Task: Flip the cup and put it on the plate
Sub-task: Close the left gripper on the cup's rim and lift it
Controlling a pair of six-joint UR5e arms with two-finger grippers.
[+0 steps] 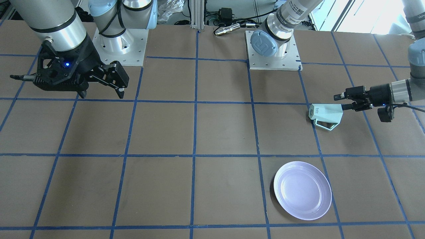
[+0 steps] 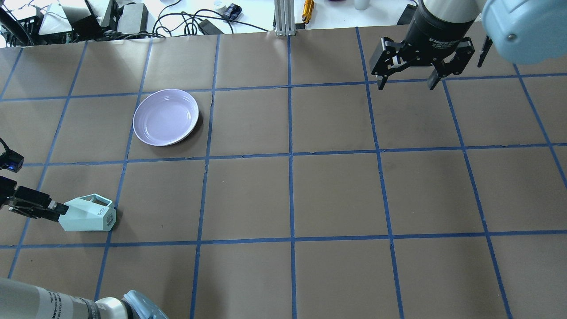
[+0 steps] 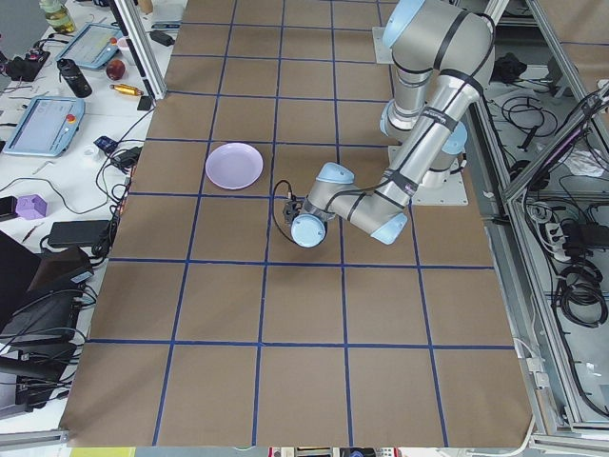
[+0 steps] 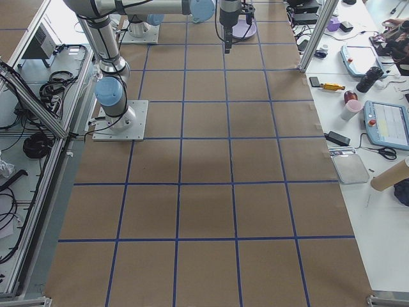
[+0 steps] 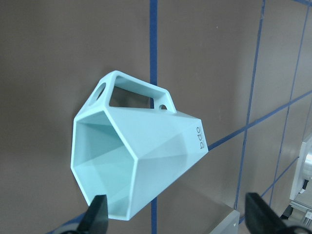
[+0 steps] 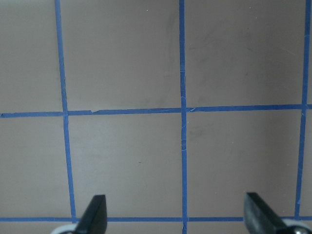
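On my left half of the table (image 1: 225, 129), brown paper ruled into big squares by blue tape, the work lies well in from every edge that I can see. The middle of the table is bare taped squares.

My right gripper (image 2: 406, 82) hangs above the table on the far right side, near the outer edge. Its fingers are spread wide and it grips nothing; its wrist camera shows only tape crossings below it. White print on its black body begins "2F Adaptive"; I cannot read the rest.

The plate (image 2: 166, 117) is pale lavender, and it lies flat and bare inside one square. That square is one row in from the far edge, and the plate's rim comes close to the tape lines on two sides. A stretch of bare paper separates it from the cup, which is nearer my base and further to my left.

My left gripper (image 1: 341, 102) comes in low and tilted downward from the left end of the table. Its fingers are parted and not clamped. One fingertip (image 5: 96, 214) is at the rim of the cup's mouth, and the other stands well outside the wall.

The cup (image 2: 86, 217) is mint green and faceted. It lies on its side, its mouth facing my left gripper. Its handle points toward the plate's side of the table, and its base end lies over a blue tape line. Small dark letters near the base look like "bdo".
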